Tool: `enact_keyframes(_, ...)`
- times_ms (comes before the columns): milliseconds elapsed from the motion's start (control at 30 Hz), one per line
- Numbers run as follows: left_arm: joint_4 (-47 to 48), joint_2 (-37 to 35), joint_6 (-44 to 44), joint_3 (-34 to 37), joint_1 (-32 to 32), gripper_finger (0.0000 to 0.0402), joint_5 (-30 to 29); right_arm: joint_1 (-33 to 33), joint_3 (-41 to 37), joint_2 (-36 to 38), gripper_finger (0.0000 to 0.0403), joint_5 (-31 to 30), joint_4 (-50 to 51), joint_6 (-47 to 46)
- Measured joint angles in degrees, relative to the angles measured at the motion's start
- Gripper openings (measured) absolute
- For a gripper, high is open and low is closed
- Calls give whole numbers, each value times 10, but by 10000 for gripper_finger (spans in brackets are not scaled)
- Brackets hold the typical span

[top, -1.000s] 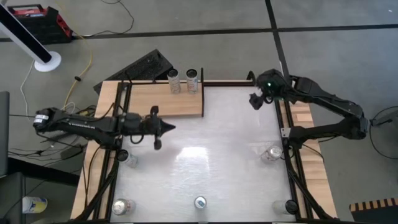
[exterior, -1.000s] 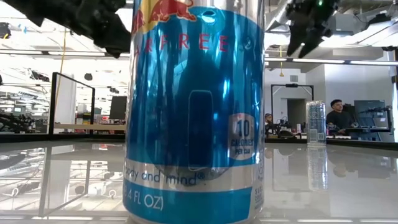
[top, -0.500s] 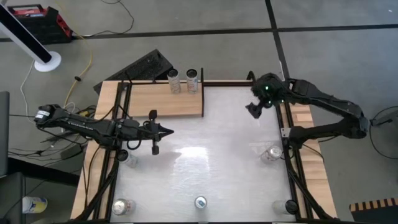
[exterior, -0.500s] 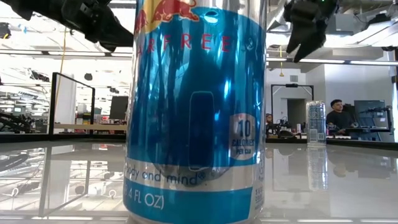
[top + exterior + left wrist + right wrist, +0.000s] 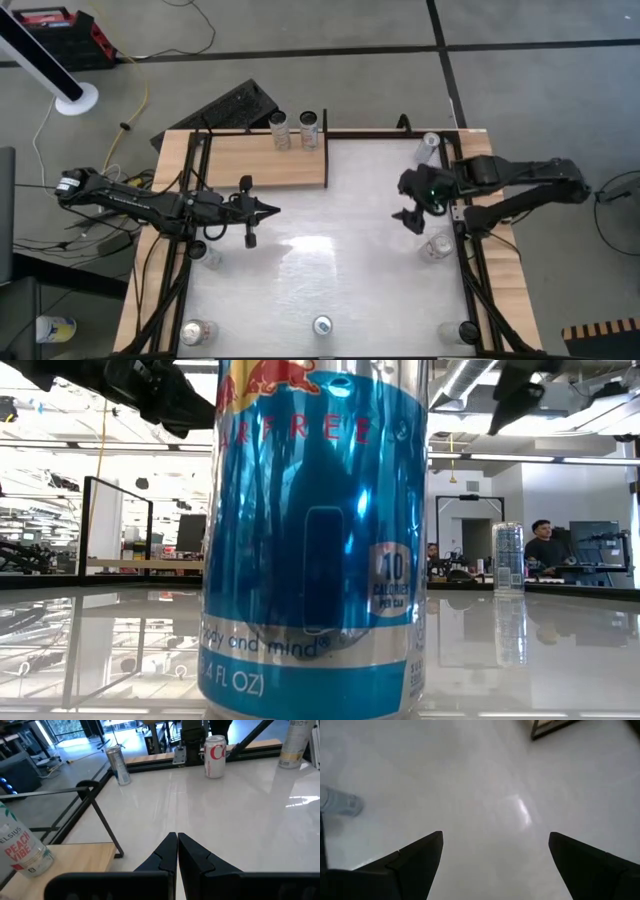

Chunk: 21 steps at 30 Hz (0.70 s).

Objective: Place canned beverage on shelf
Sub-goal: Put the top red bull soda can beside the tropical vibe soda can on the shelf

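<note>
Right pincer (image 5: 410, 205) hangs above the table's (image 5: 330, 260) right half with its fingers (image 5: 415, 857) spread wide and nothing between them; we see only bare white tabletop beneath it in the right wrist view. Just beside it, toward the right edge, a can (image 5: 436, 247) stands on the table. Our left pincer (image 5: 177, 851) sits over the table's left side, near the shelf's front edge, its two fingers pressed together and holding nothing.

Closest to the low camera, a blue can (image 5: 315, 535) stands at the table's near edge, filling most of that view. Two more cans flank it along that edge, one at the near left (image 5: 197, 331) and one at the near right (image 5: 466, 331).

Farther back, the shelf (image 5: 265, 162) lies flat at the table's far left, a pale wooden board. Two cans (image 5: 295, 130) stand upright side by side at its far right end. Another can (image 5: 431, 143) stands at the far right corner.
</note>
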State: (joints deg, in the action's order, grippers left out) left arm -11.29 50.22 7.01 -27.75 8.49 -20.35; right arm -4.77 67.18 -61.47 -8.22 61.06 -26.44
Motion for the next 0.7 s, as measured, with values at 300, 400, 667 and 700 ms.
enact_keyframes(300,39,-2,-2,0,8,0,17,-131,0,-19,388,-128,71,-325)
enact_keyframes(400,62,-9,-6,0,19,0,15,-164,0,-32,388,-130,82,-389)
enact_keyframes(667,97,-89,1,0,41,2,9,-250,36,-105,388,-126,97,-528)
enact_keyframes(700,105,-104,3,0,43,2,9,-260,51,-119,388,-125,108,-539)
